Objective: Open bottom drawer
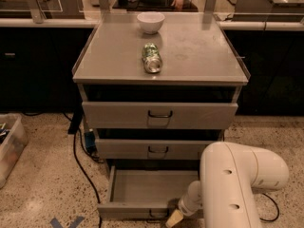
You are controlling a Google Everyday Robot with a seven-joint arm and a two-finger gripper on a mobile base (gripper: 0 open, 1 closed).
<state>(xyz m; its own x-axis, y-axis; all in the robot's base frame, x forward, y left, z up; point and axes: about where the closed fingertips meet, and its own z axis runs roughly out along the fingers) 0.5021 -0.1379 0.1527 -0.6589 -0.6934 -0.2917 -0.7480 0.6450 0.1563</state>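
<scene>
The bottom drawer [140, 186] of the grey metal cabinet [202, 51] stands pulled well out, and its plain grey inside shows. Its narrow front [127, 210] is near the lower edge of the view, with the small dark loop handle [156, 215] at its centre. My gripper [174, 218] is at that front, just right of the handle, at the end of my white arm [233, 184]. The arm covers the drawer's right part.
The middle drawer [156, 149] and the top drawer [159, 115] stand a little out. A green can [152, 58] lies on the cabinet top and a white bowl [150, 22] stands behind it. A black cable [81, 167] runs on the floor at left, near a plastic bin [9, 146].
</scene>
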